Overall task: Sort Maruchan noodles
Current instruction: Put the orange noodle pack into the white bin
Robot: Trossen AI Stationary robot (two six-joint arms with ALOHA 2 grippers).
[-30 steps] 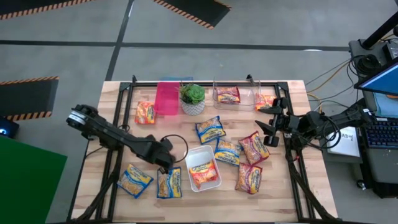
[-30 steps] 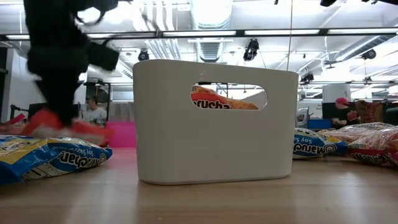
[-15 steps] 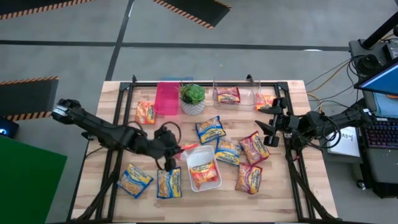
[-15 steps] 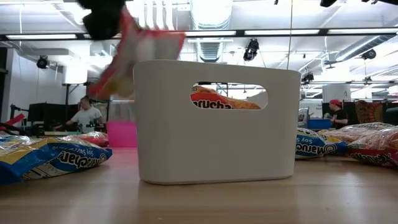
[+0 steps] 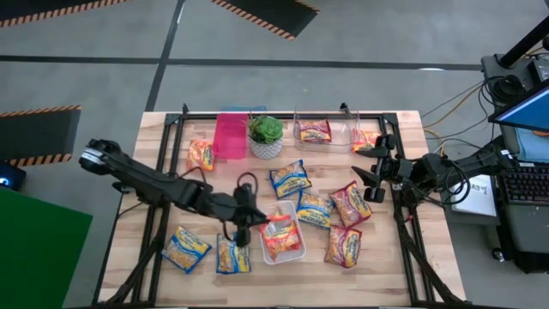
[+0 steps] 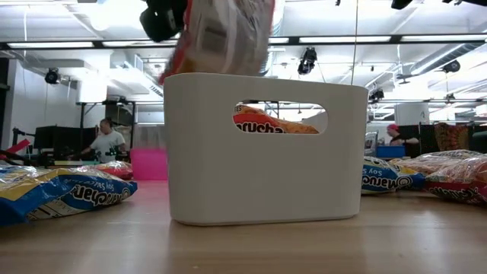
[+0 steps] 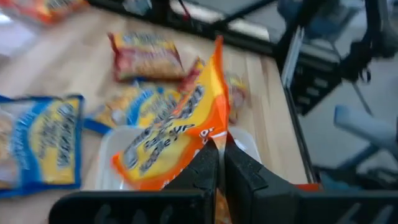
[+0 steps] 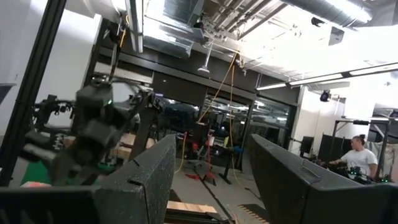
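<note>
My left gripper (image 5: 254,223) is shut on an orange-edged Maruchan noodle packet (image 7: 174,134), held over the left rim of the white bin (image 5: 296,251). In the low view the packet (image 6: 224,34) hangs above the bin (image 6: 262,164), and another packet (image 6: 270,122) shows through the bin's handle hole. Several more packets lie flat on the table, among them a blue-edged one (image 5: 290,178) and a red-edged one (image 5: 350,203). My right gripper (image 5: 364,176) waits open at the table's right side, raised and touching nothing. My left gripper pinches the packet's orange edge (image 7: 213,138) between its two fingers (image 7: 204,167). The fingers come from the table's left, slanting a little downward. The packet juts out past the fingertips, tilted, and is lifted clear above the white bin.
A pink bin (image 5: 229,135), a green potted plant (image 5: 266,133) and a clear container (image 5: 324,131) holding a packet stand along the far edge. Packets lie near the front left (image 5: 185,249) (image 5: 233,253) and to the right of the white bin (image 5: 343,245).
My left gripper has risen from the table left of the white bin, lifting the orange-edged packet clear. It has moved toward the table's right and tipped from pointing down to a slant. The packet now hangs over the bin.
</note>
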